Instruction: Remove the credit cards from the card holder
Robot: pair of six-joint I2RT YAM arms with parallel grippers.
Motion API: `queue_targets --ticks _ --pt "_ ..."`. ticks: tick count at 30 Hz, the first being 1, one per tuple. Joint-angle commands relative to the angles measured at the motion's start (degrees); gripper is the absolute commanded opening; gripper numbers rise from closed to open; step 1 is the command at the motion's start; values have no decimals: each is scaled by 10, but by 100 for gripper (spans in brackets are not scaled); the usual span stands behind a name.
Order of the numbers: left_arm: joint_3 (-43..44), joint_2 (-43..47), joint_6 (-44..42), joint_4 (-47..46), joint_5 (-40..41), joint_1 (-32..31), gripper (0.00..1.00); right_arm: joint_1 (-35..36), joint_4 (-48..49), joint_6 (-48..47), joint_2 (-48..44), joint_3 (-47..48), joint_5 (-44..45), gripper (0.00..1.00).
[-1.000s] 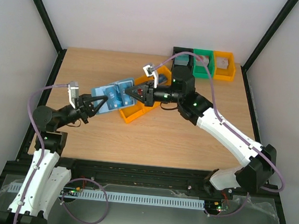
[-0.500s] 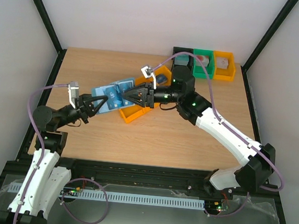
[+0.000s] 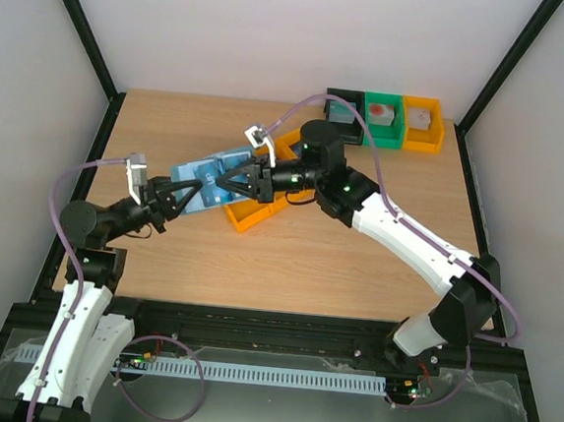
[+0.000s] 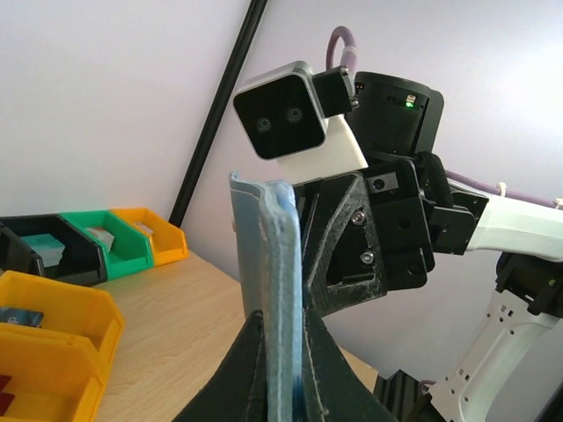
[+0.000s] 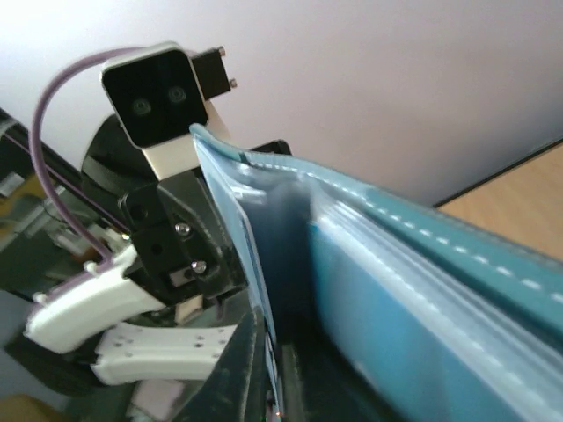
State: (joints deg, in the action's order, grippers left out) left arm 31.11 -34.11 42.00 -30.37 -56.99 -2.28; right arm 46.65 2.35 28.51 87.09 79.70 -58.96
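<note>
Now your left end effector (image 3: 194,192) clamps the blue card holder (image 3: 206,172) from 8 o'clock; your right end effector (image 3: 221,184) pinches it, nearly closed, from 3 o'clock.

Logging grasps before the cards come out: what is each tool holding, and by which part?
Both grip the blue card holder: the left tool pinches its near-left edge, the right tool pinches a thin edge near the holder's middle.

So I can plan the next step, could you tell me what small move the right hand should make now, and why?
Probably a short, gentle pull away from the left hand. That hand is clamped on the card holder, and the right hand straddles a thin layer near its middle.
</note>
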Motion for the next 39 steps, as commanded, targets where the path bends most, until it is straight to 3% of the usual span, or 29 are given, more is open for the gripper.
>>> queue_targets --ticks 1,6,9,14,20,30,33,36,39 --pt "7 5 -4 -27 -4 2 2 5 1 -14 -4 24 -29 2" --pt "6 7 -2 -11 7 2 3 1 14 -21 -32 2 -9 2" --pt "4 8 8 -2 20 2 10 -10 -4 -29 -39 2 5 2" --pt "4 10 6 4 28 3 12 -23 -36 -42 -49 0 20 2" --pt "5 12 -3 6 29 3 2 -24 -51 -53 -58 0 32 2" --pt "9 20 -9 41 102 17 2 -58 -102 -74 -86 -4 78 2" --pt "11 23 -28 93 160 26 2 -88 -96 -22 -99 -18 119 2" --pt "7 25 -31 128 203 40 2 -137 -31 69 -109 -44 151 2" --pt "3 28 -14 140 218 56 2 -186 -27 156 -99 -45 242 2"
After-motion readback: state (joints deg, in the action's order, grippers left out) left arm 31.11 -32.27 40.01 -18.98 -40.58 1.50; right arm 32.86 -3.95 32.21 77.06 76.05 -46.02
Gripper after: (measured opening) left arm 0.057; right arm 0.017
